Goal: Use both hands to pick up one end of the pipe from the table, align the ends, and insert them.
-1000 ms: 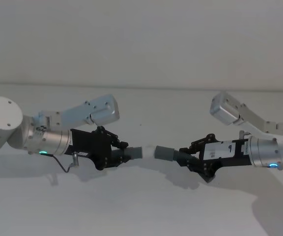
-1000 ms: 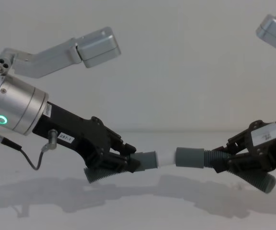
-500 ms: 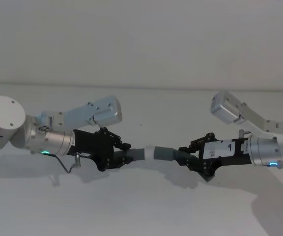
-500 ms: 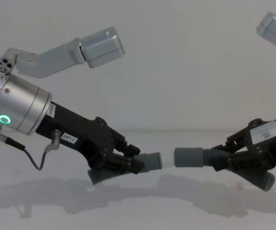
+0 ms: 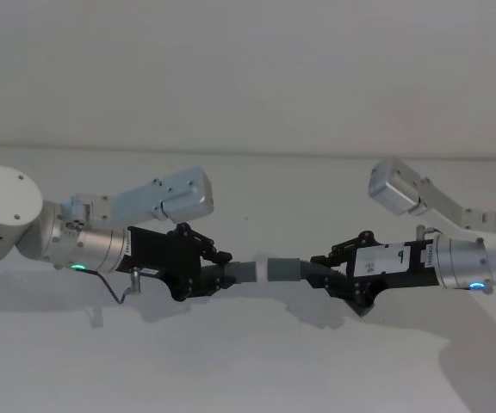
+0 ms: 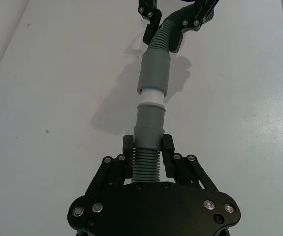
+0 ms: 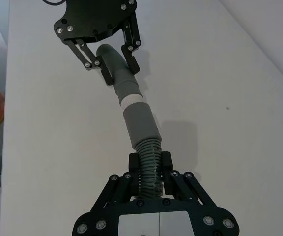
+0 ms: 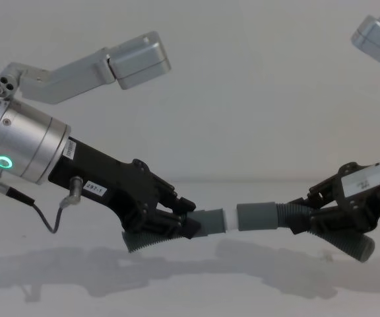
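My left claw (image 8: 177,221) grips the white-tipped hose (image 8: 210,221); my right claw (image 8: 315,218) grips the cuffed hose (image 8: 262,217). Tip meets cuff above the desk (image 5: 248,361).

White-tipped end (image 7: 131,101) at the wider cuff's (image 7: 140,124) mouth

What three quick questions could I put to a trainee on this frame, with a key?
1. True or false: the white tip is fully hidden inside the cuff.
2. Which gripper holds the piece with the cuff?
3. Are the pieces resting on the table or held above it?

Key:
1. False; white shows between them.
2. The right gripper; the left gripper holds the white-tipped piece.
3. Held above it.
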`<control>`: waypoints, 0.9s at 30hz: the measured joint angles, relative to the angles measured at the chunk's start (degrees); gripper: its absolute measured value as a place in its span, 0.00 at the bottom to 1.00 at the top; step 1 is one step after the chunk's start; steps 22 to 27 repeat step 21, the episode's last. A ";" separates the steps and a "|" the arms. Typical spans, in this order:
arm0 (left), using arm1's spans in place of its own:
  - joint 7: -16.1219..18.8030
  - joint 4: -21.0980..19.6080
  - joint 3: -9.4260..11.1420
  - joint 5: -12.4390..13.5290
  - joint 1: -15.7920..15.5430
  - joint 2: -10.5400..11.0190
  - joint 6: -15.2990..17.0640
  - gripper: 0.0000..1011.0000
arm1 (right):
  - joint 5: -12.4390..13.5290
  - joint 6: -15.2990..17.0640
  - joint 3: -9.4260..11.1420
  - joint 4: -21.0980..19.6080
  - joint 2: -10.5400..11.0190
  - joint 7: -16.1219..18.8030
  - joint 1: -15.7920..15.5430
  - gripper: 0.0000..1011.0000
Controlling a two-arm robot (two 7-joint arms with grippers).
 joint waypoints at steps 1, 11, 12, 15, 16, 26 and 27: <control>-0.01 -0.09 0.02 -0.07 0.00 0.04 -0.01 0.33 | 0.05 -0.03 -0.04 0.03 -0.03 0.06 0.04 0.26; -0.01 -0.39 0.10 -0.38 0.01 0.30 -0.08 0.33 | 0.18 -0.17 -0.16 0.19 -0.17 0.24 0.15 0.26; -0.02 -0.41 0.11 -0.40 0.02 0.31 -0.08 0.33 | 0.19 -0.17 -0.17 0.19 -0.17 0.25 0.16 0.26; -0.02 -0.46 0.12 -0.44 0.03 0.35 -0.09 0.33 | 0.22 -0.18 -0.19 0.21 -0.18 0.26 0.17 0.26; -0.02 -0.47 0.13 -0.45 0.03 0.36 -0.09 0.33 | 0.22 -0.19 -0.19 0.21 -0.19 0.27 0.17 0.26; -0.01 -0.51 0.14 -0.49 0.05 0.39 -0.09 0.33 | 0.26 -0.21 -0.22 0.25 -0.21 0.30 0.20 0.26; -0.01 -0.51 0.14 -0.49 0.05 0.39 -0.09 0.33 | 0.26 -0.21 -0.22 0.25 -0.21 0.30 0.20 0.26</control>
